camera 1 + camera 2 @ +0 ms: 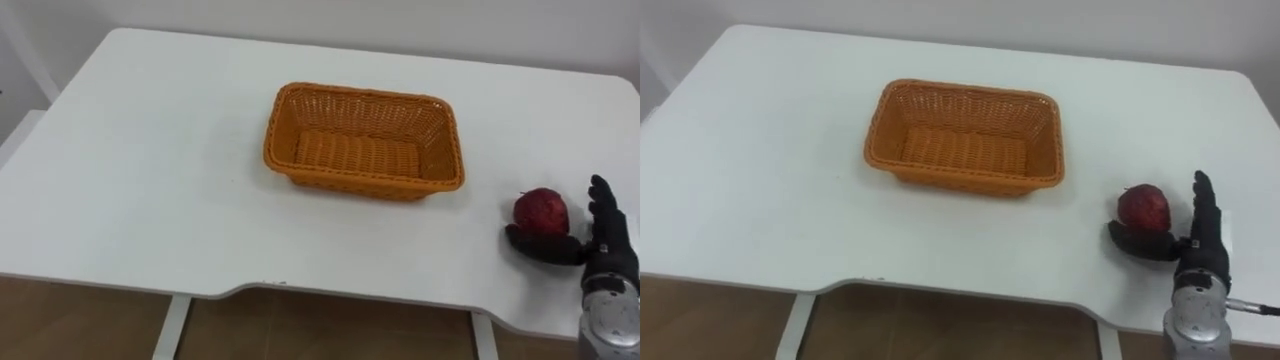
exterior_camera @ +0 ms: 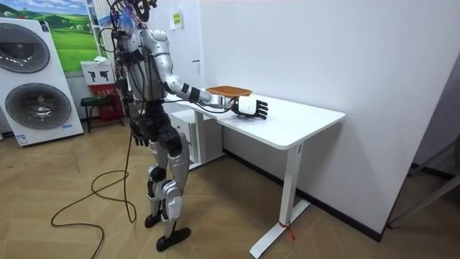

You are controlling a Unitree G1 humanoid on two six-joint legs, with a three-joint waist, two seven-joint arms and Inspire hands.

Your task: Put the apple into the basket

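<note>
From the room view I see the robot standing upright at the long side of a white bench (image 1: 150, 180), its right arm stretched out over the top. Two white washing machines (image 2: 39, 93) stand against the wall behind it, at the room view's left.

Looking down through the head camera, the bench top runs across nearly the whole view. An orange wicker basket (image 1: 350, 186) sits a little beyond the middle of it. The basket is rectangular, with its long side running left to right and nothing inside.

The right hand (image 1: 607, 245) comes in at the lower right corner, near the front edge of the bench and well apart from the basket. I see it spread wide. Its dark fingers (image 1: 603, 205) are straight and point away from the robot, and the thumb reaches out to the left.

The apple (image 1: 542, 210), dark red and round, rests on the bench to the right of the basket. It lies in the crook of the right hand, just behind the thumb and just left of the fingers. The hand has not closed round it. I cannot tell whether the thumb touches the fruit.
</note>
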